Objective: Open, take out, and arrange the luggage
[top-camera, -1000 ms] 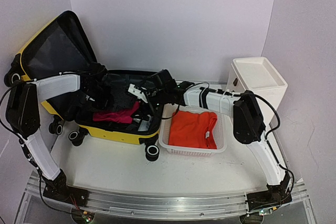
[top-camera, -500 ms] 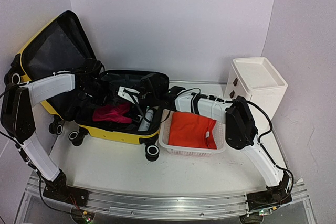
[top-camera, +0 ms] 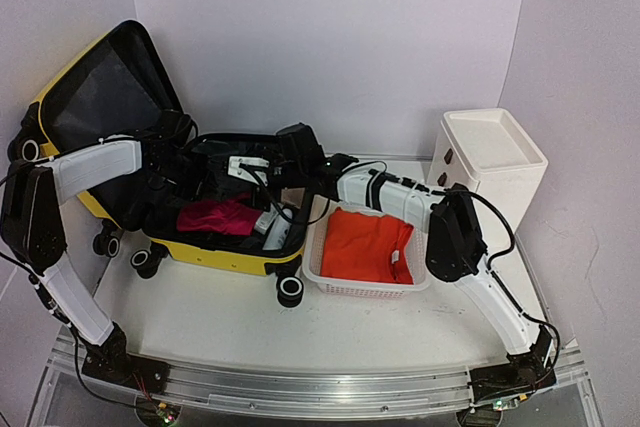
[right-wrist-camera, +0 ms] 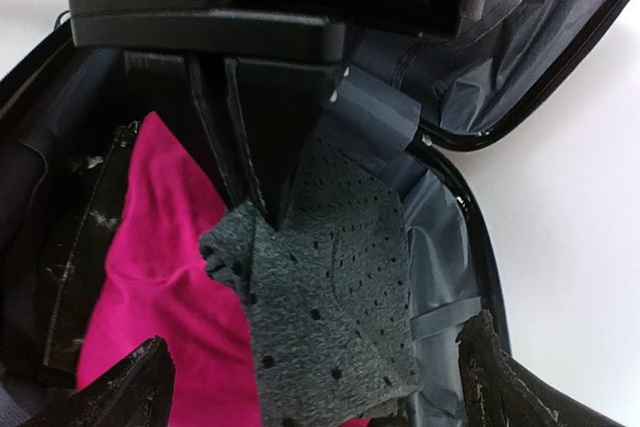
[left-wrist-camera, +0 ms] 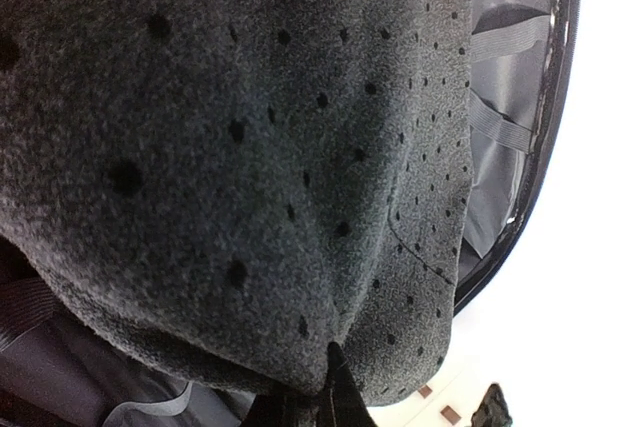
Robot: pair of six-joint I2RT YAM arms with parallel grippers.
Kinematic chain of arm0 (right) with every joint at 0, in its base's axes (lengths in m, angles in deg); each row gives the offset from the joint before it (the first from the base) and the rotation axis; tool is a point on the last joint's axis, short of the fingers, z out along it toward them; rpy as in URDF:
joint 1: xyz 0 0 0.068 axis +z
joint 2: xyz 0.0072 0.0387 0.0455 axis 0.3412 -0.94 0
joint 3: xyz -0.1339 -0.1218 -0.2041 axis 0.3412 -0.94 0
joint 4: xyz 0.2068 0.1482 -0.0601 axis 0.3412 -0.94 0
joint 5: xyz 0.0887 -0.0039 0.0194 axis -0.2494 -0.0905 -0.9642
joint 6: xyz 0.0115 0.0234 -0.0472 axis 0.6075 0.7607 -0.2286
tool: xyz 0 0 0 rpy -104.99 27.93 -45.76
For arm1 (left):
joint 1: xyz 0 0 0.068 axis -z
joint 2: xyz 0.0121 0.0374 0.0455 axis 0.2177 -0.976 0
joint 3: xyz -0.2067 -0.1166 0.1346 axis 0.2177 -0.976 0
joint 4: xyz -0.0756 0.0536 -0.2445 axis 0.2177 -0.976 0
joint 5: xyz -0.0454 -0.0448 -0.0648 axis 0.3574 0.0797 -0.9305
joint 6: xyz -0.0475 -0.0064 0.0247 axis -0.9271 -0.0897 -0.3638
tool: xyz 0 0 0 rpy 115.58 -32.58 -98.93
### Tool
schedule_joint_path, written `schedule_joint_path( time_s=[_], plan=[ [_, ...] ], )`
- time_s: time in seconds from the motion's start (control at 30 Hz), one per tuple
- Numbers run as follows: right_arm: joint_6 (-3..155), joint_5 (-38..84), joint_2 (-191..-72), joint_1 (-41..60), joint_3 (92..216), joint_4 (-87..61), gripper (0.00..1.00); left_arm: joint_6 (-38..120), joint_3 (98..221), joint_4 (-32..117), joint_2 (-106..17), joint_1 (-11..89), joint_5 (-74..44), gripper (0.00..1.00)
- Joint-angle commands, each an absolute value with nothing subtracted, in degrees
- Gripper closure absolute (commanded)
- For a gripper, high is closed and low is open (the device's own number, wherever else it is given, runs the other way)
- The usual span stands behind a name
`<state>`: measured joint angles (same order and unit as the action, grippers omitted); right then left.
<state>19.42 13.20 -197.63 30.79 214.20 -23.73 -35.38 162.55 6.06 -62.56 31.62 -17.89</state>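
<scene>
Just ahead of my right gripper [right-wrist-camera: 315, 347], now spread wide and empty after rising a little over the open yellow suitcase [top-camera: 215, 252], my left gripper [right-wrist-camera: 270, 217] pinches 1 grey dotted cloth [right-wrist-camera: 330, 287] above the pink garment [right-wrist-camera: 160, 277]; a handover looks near.

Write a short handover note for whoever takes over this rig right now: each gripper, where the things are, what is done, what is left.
Left gripper: shut on the grey dotted cloth, which hangs from it inside the suitcase.
Right gripper: open over the suitcase, holding nothing.
Done: suitcase open with its lid up; an orange shirt lies in the basket beside it.
Left: lift out the grey dotted cloth, then the pink garment under it, and arrange them.
</scene>
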Motion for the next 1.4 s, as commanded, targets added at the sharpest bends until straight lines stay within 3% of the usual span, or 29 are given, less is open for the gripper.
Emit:
schedule_joint_path(
  time_s=[0.0, 0.1, 0.33, 0.87, 1.03, 1.1, 1.2, 1.27, 1.37],
  plan=[
    [15.80, 8.09, -201.76, 30.42, 218.42, -22.00, 0.02, -34.07, 163.21, 7.86, -59.25, 31.39, -21.08, 1.00],
    [16.36, 7.92, -205.56, 30.46, 221.93, -21.50, 0.03, -33.79, 163.10, 8.02, -59.18, 31.17, -21.39, 1.00],
    [18.56, 7.80, -212.86, 30.41, 230.12, -15.40, 0.16, -33.44, 162.78, 8.24, -58.83, 30.95, -22.34, 1.00],
    [18.70, 5.75, -217.00, 31.47, 234.69, -10.96, 0.43, -31.28, 162.72, 8.34, -58.57, 31.01, -25.31, 1.00],
    [16.62, 3.88, -217.42, 31.46, 235.00, -10.91, 0.60, -30.81, 162.20, 8.40, -58.49, 31.01, -26.86, 1.00],
    [17.15, 4.24, -217.57, 31.46, 235.00, -9.32, 0.99, -30.48, 162.02, 8.46, -58.37, 30.96, -27.27, 1.00],
    [16.88, 4.80, -217.53, 31.55, 235.53, -8.27, 1.00, -28.93, 161.92, 8.75, -57.52, 30.96, -27.20, 0.99],
    [16.92, 5.61, -217.20, 31.47, 236.15, -8.10, 1.00, -27.87, 161.88, 8.91, -56.72, 31.00, -26.86, 0.86],
    [16.99, 4.85, -214.80, 30.93, 234.75, -8.28, 1.00, -24.28, 161.28, 10.56, -54.69, 30.97, -26.29, 0.56]
  ],
)
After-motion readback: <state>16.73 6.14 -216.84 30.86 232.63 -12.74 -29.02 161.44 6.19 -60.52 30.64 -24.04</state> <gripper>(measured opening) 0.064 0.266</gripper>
